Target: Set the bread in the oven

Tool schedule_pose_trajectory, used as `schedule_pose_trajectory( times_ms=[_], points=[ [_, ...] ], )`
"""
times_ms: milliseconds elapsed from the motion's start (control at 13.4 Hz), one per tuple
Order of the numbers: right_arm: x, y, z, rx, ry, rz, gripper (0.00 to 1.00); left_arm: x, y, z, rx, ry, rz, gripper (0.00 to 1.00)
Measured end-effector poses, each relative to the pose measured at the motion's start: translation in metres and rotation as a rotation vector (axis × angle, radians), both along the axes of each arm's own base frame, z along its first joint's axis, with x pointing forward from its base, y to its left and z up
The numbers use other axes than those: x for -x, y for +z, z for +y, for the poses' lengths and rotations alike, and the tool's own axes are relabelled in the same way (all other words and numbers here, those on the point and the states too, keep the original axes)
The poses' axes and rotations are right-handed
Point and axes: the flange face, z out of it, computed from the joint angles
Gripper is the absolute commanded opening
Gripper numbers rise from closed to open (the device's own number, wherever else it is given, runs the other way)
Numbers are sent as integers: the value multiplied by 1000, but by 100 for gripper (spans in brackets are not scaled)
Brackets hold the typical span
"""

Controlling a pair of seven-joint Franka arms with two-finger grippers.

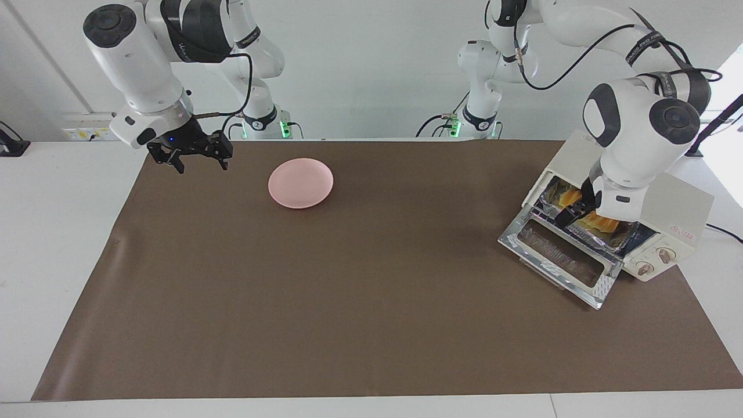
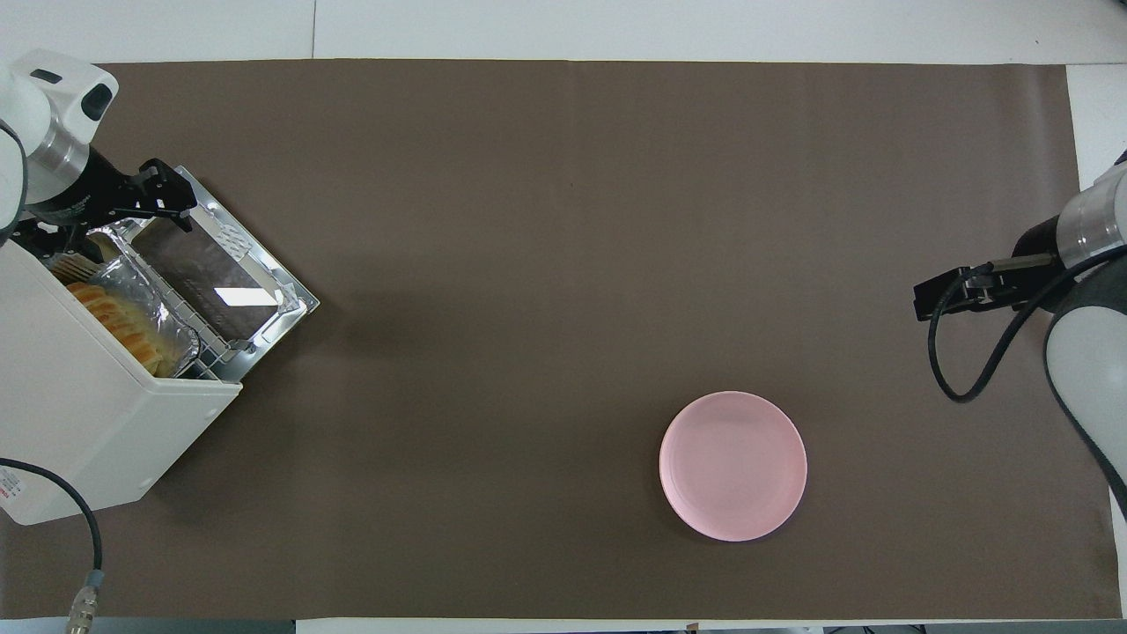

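Brown cloth mat fills the foreground of the facing view, bare on the part farthest from me, with a round pink plate lying empty nearer to me, toward my right arm's end. At my left arm's end stands the boxy cream-white toaster oven, its chrome-framed glass drop-down door lying open and flat. Small golden ridged bread loaf sits on a rectangular silver foil tray, which is on the wire rack inside the oven mouth, partly in, with the tray's front edge at the door hinge line. My left gripper is at the oven opening, over the tray; fingers are wide open and grip nothing. My right gripper hangs over the mat's corner near my right base, waiting, fingers parted with nothing between them. Step, as I judge it: bread is essentially placed, so the insert is at its end. Next move calls for backing the left gripper straight out without dragging the tray, maybe nudging the tray deeper, then lifting the door. Hidden: the left wrist blocks most of the loaf in the facing view, oven housing cuts off the rear of the tray from above, and rack depth is unreadable.
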Motion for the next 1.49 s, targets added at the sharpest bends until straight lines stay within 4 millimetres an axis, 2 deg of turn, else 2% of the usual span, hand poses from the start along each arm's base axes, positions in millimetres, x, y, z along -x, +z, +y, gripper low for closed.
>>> schedule_pose_trajectory(
  times_ms=[299, 448, 523, 598, 1120, 1494],
  points=[
    [0, 0, 0, 0, 0, 0, 100, 17, 46, -3, 73, -161, 34, 100],
    [0, 0, 0, 0, 0, 0, 100, 38, 68, 4, 108, -223, 65, 100],
    [0, 0, 0, 0, 0, 0, 100, 54, 83, 11, 135, -256, 82, 100],
    [0, 0, 0, 0, 0, 0, 100, 61, 89, 13, 147, -268, 82, 100],
    [0, 0, 0, 0, 0, 0, 100, 67, 85, 0, 194, -319, 117, 100],
    [0, 0, 0, 0, 0, 0, 100, 66, 80, 31, 221, -345, 104, 100]
  ],
)
